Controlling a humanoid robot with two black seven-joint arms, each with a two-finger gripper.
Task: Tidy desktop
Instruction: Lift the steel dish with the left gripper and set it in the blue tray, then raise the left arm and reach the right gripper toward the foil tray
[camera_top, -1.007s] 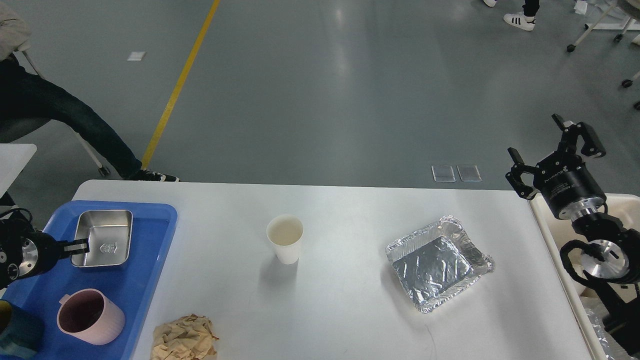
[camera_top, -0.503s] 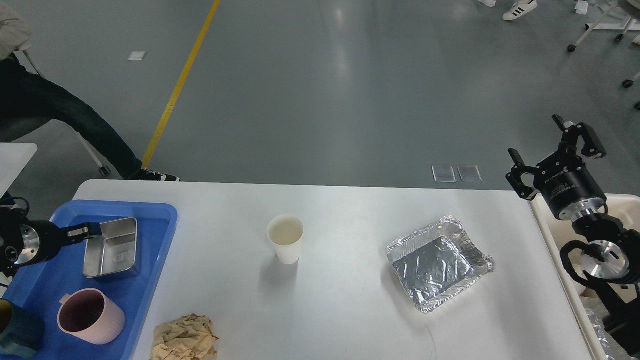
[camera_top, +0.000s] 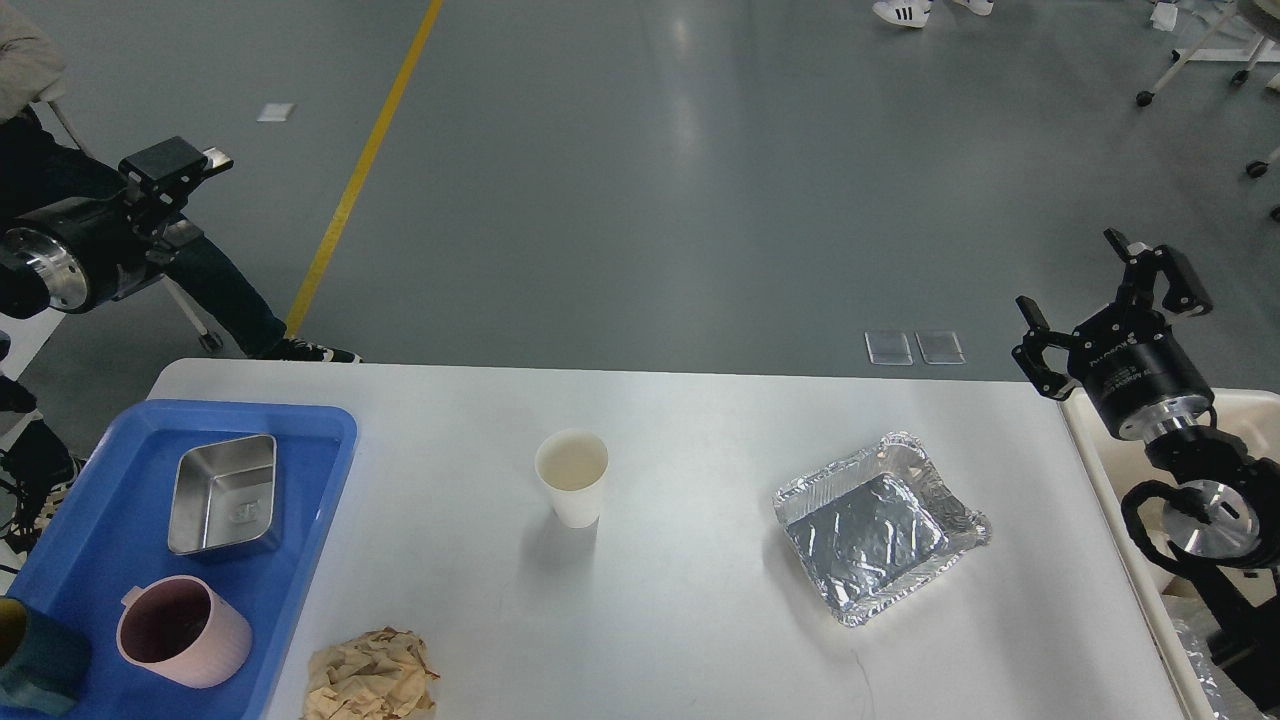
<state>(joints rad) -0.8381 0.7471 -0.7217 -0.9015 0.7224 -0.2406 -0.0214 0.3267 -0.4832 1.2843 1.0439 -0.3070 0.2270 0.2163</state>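
Note:
The white desktop (camera_top: 700, 600) carries a white paper cup (camera_top: 571, 490) at its middle, a crumpled foil tray (camera_top: 872, 525) to the right and a crumpled brown paper wad (camera_top: 370, 675) at the front left. A blue tray (camera_top: 300, 520) on the left holds a steel box (camera_top: 224, 493) and a pink mug (camera_top: 180, 630). My left gripper (camera_top: 188, 195) is raised high over the floor beyond the table's left end, open and empty. My right gripper (camera_top: 1070, 272) hovers past the table's right far corner, open and empty.
A beige bin (camera_top: 1095, 470) stands against the table's right edge under my right arm. A dark teal object (camera_top: 35, 665) sits at the tray's front left corner. A seated person's leg (camera_top: 210, 290) is behind the left far corner.
My left gripper pushed the steel box right and turned it in the blue tray, let go, then rose far up and back. The right arm has not moved.

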